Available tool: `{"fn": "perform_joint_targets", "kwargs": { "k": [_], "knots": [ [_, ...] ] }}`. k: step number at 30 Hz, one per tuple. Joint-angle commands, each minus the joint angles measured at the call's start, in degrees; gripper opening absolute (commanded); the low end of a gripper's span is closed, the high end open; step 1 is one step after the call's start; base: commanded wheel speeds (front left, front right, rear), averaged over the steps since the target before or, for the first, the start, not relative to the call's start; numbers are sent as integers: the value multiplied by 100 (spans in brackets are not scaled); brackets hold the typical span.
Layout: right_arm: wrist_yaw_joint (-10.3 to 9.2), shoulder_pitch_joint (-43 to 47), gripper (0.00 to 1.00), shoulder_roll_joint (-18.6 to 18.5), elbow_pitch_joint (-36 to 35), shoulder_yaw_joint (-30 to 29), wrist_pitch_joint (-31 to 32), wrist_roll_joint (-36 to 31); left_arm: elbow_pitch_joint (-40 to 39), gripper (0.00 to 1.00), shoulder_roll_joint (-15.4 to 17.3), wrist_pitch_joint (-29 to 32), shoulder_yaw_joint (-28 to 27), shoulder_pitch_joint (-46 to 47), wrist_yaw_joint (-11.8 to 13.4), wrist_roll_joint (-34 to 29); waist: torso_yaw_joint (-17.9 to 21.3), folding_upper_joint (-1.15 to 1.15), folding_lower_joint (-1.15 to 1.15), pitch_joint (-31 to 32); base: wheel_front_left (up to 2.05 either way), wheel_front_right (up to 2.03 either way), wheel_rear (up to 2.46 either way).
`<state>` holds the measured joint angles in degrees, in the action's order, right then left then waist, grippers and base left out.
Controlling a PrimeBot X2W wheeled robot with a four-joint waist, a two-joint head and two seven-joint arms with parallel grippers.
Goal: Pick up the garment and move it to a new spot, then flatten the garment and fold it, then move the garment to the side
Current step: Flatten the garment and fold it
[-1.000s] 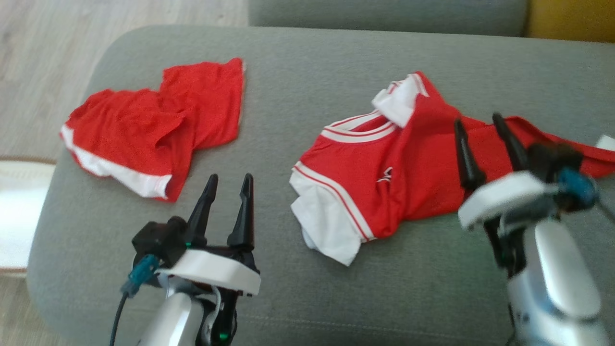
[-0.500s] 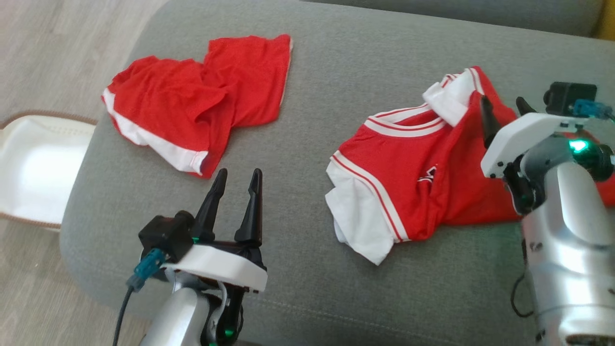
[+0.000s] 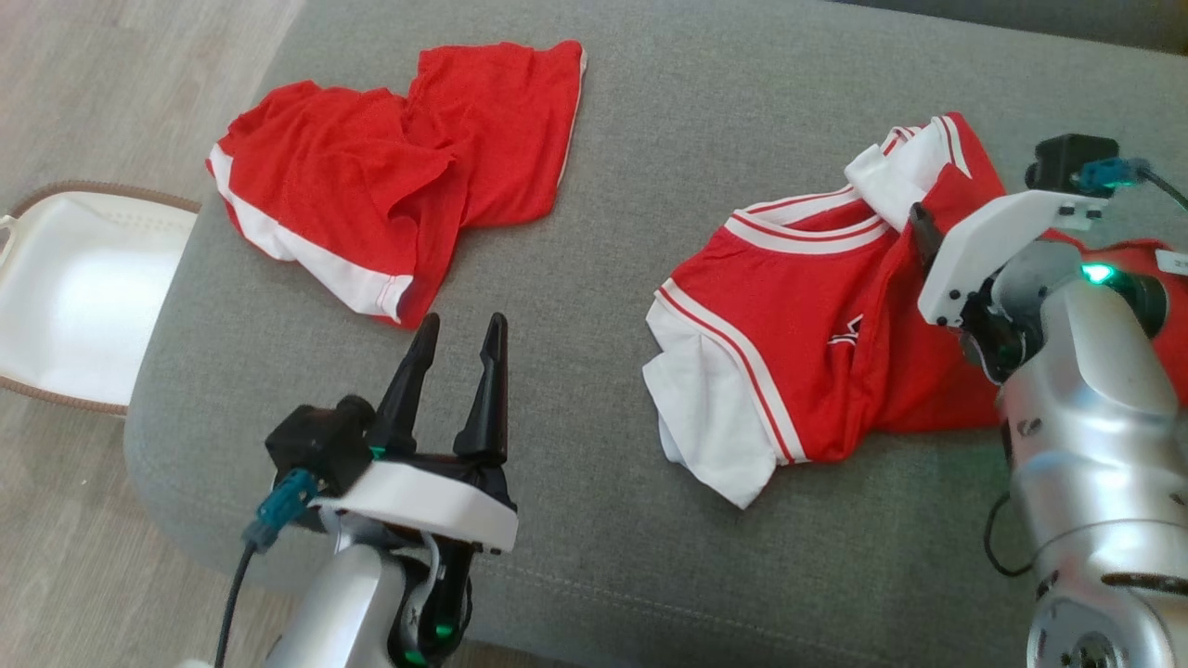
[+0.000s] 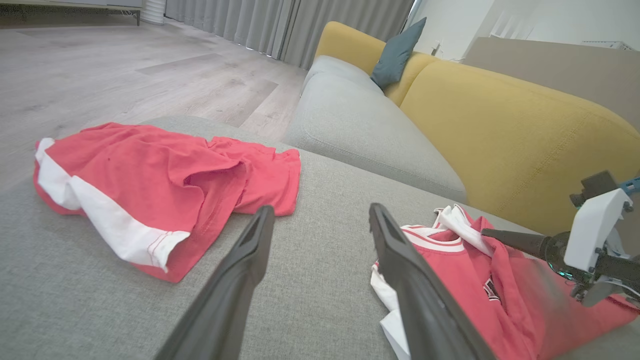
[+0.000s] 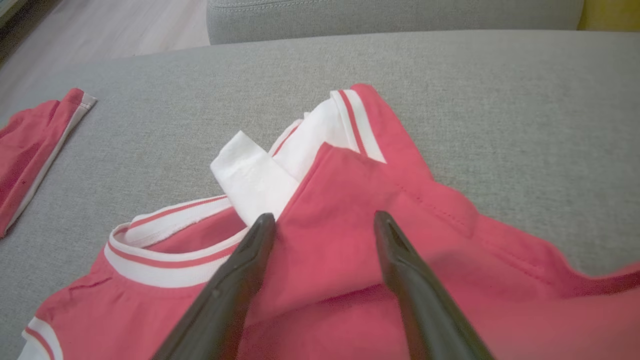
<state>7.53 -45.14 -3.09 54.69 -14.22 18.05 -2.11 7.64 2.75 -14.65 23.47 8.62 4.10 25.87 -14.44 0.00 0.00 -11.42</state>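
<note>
Directly under the parted right tool (image 5: 324, 220), the crumpled red jersey (image 3: 789, 343).

shorts (image 3: 371, 204) left, jersey (image 3: 798, 334) right, bare cushion (image 3: 613, 232) between

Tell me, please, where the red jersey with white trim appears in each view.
Head view: red jersey right of centre.
Left wrist view: jersey at lower right.
Right wrist view: jersey across centre and bottom.
Shared landmark: red shorts, left of it in every view.
</note>
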Motion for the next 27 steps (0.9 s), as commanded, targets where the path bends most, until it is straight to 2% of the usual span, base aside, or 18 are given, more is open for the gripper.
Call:
{"fn": "perform_joint_targets", "kwargs": {
  "k": [1, 2, 3, 10, 16, 21, 27],
  "knots": [
    [-4, -334, 100, 21, -94, 96, 39, -91, -192, 100, 12, -35, -146, 304, 18, 26, 11, 0, 0, -37, 0, 0, 0],
    [-4, -371, 39, 21, -26, 76, 71, -114, -187, 100, 12, -35, -142, 315, 14, 29, 14, 0, 0, -50, 0, 0, 0],
    [-4, -408, 0, 21, 23, 66, 78, -145, -181, 100, 12, -35, -142, 326, 10, 32, 18, 0, 0, -64, 0, 0, 0],
    [-4, -570, 0, 21, 127, -214, -259, 19, -140, 100, 12, -35, -202, 344, -1, 31, 134, 0, 0, -14, 0, 0, 0],
    [-4, -340, 0, 21, -295, -110, -780, 434, -143, 100, 12, -35, -277, 256, 11, -13, 385, 0, 0, 189, 0, 0, 0],
    [-4, 278, 0, 21, -1249, 98, -1051, 825, -171, 100, 12, -35, -370, 147, 31, -62, 711, 0, 0, 388, 0, 0, 0],
    [-4, 1563, 0, 21, -3008, 12, -994, 1119, -207, 100, 12, -35, -486, 22, 55, -89, 1118, 0, 0, 627, 0, 0, 0]
  ]
}}
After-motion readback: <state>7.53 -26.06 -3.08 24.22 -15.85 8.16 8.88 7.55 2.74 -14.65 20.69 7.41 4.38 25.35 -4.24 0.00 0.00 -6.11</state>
